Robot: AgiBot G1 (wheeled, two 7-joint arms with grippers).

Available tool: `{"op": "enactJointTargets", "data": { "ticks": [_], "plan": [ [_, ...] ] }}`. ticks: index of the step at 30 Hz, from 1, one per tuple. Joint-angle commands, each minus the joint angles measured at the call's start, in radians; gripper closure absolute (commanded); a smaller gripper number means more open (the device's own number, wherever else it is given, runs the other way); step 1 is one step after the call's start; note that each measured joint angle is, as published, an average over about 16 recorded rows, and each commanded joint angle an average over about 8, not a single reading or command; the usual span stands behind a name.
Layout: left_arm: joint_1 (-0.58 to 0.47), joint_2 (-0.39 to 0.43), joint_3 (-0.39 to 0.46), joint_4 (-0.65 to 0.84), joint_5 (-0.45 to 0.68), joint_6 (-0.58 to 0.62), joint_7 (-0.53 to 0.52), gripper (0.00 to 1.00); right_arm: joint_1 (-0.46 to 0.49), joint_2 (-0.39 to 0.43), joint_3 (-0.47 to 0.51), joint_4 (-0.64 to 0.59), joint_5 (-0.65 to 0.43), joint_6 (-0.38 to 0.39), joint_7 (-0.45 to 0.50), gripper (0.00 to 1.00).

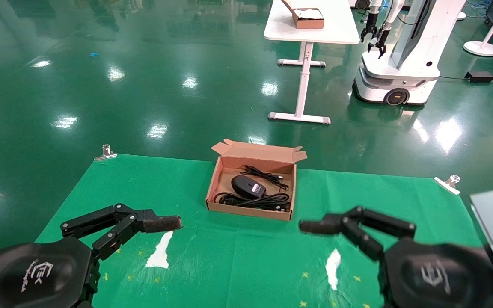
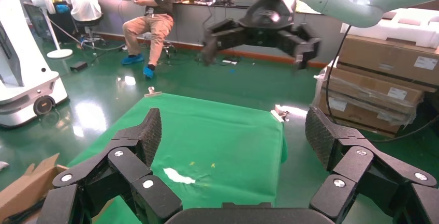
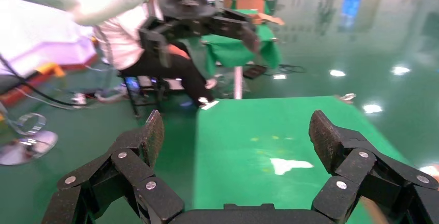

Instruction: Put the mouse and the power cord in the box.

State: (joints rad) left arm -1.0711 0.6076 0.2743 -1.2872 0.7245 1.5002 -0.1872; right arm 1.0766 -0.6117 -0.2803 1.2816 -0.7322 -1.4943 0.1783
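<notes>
The box (image 1: 253,184) sits on the green-covered bench (image 1: 357,196), near the far edge and roughly midway between the 2 arms. Its small flaps stand open along the far rim. The mouse (image 1: 247,186) lies inside the box, near the middle of the floor. The thin cable of the mouse (image 1: 268,175) runs from it toward the far right corner of the box. The power cord (image 1: 255,201) also lies inside, bundled along the near wall, just beside the mouse.

The left pincer (image 2: 233,138) hovers above the near left part of the bench, well apart from the box. Its fingers (image 2: 147,133) are spread wide and grip nothing. The right pincer (image 3: 238,136) hovers above the near right part of the bench, also well apart from the box. Its fingers (image 3: 326,138) are likewise spread wide with nothing between them. In the head view the 2 pincers point toward each other.

2 white patches (image 1: 160,252) mark the green cover on the near side. A metal clip (image 1: 106,152) holds the cover at the far left corner.
</notes>
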Motion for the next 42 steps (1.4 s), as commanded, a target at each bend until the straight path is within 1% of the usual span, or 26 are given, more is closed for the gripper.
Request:
{"op": "enactJointTargets", "data": {
  "ticks": [1,42],
  "plan": [
    [0.008,-0.008,-0.011,-0.008,-0.011,0.009,-0.001,0.00,-0.016,0.002,0.005,0.015,0.012,-0.009,0.023,0.00],
    [-0.003,0.003,0.004,0.003,0.005,-0.004,0.000,0.00,-0.003,0.001,0.001,0.002,0.002,-0.001,0.009,0.00]
  ]
}}
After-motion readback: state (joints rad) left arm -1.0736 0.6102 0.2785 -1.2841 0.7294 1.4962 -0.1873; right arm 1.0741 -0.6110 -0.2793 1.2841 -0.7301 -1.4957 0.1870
